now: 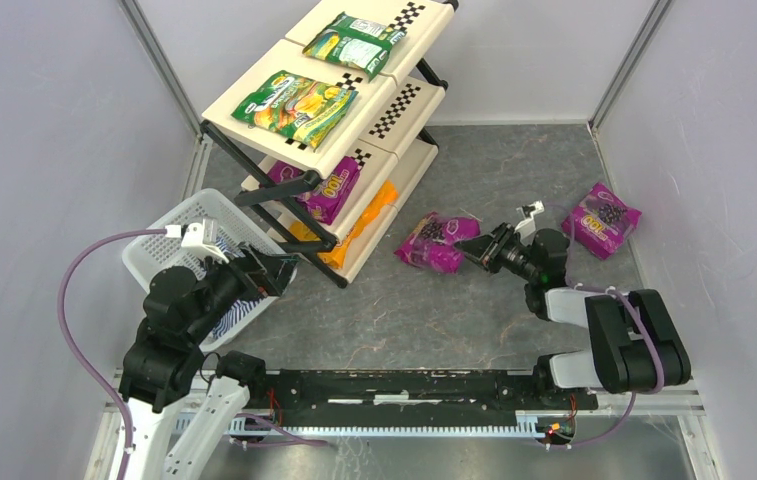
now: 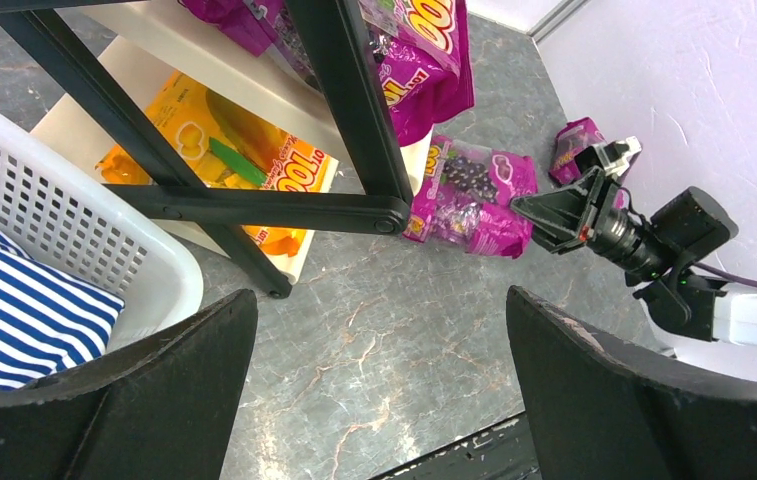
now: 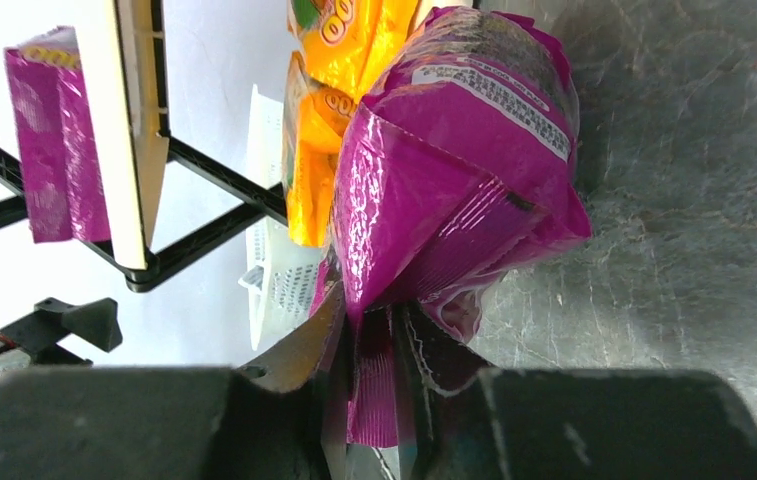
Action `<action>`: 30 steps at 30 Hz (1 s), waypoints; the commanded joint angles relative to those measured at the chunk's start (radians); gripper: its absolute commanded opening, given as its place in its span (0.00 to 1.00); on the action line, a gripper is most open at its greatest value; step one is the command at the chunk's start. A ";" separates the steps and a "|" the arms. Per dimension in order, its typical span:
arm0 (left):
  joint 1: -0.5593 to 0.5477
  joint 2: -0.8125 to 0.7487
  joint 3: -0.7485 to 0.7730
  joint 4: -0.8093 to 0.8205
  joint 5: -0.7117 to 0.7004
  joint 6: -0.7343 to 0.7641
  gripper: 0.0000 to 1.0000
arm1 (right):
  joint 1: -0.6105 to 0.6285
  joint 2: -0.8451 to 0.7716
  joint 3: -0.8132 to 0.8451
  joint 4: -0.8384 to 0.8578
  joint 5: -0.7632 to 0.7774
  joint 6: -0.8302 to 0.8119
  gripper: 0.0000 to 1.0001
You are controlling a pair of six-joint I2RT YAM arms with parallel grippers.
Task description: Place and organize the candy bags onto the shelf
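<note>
**Right gripper (image 1: 476, 247) clamps a purple bag (image 1: 432, 240) with the shelf (image 1: 401, 100) partly stocked.**

The gripper is pinched shut on the bag's sealed edge. The bag hangs just ahead of its fingertips, low at the surface (image 1: 434, 320), and the shelf stands beyond. Green bags (image 1: 294, 105) fill the top tier, a shelved purple bag (image 1: 329, 190) the middle and orange bags (image 1: 364, 225) the bottom. A second purple bag (image 1: 602, 218) lies well behind the gripper, so two apparently remain. The left gripper (image 1: 269, 270), beside the basket (image 1: 169, 225), gapes wide, empty.
</note>
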 commanded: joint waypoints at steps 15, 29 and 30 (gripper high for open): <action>0.004 -0.013 0.047 -0.029 -0.039 0.073 1.00 | -0.045 -0.062 0.545 0.020 0.023 0.151 0.01; 0.004 -0.024 0.044 -0.040 -0.084 0.112 1.00 | 0.100 0.201 0.876 0.036 0.102 0.179 0.01; 0.004 -0.026 0.042 -0.040 -0.087 0.114 1.00 | 0.114 0.236 0.903 0.030 0.105 0.179 0.01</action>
